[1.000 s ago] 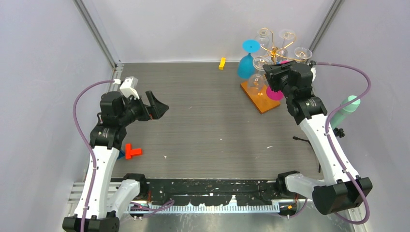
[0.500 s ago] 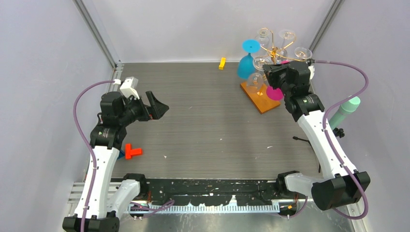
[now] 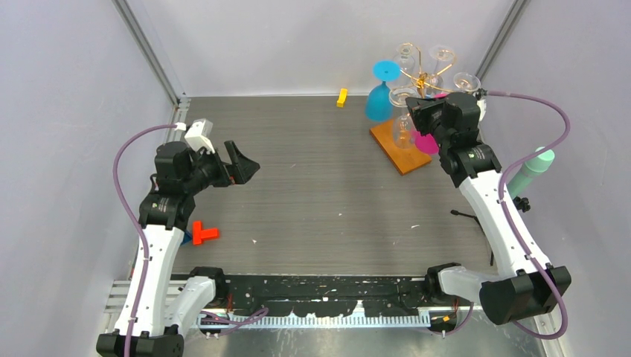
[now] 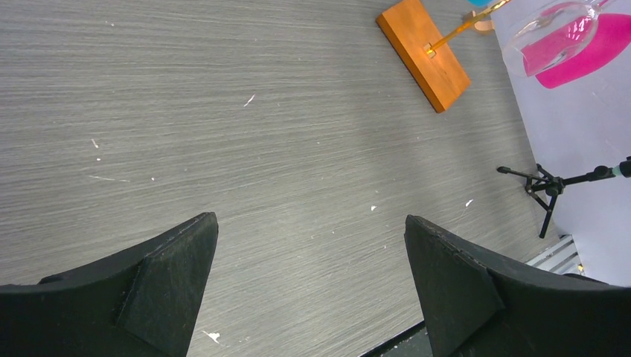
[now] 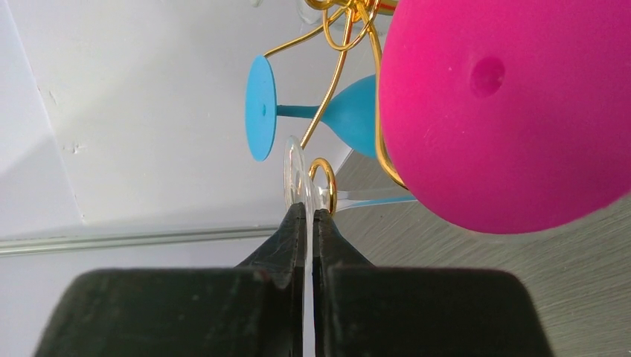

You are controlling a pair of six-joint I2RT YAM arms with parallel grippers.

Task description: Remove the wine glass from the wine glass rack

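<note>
The right hand (image 5: 306, 217) pinches, fully closed, the thin foot of the clear wine glass (image 5: 295, 172) hanging on the wine glass rack (image 3: 391, 149) at the table's (image 3: 312, 193) far right, evidently to unhook it; the left hand (image 4: 309, 223) idles wide open.

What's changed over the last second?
The right end effector edged toward the gold wire wine glass rack and closed on the round foot of a clear wine glass. The left end effector stayed open and still; the rack did not shift.
</note>
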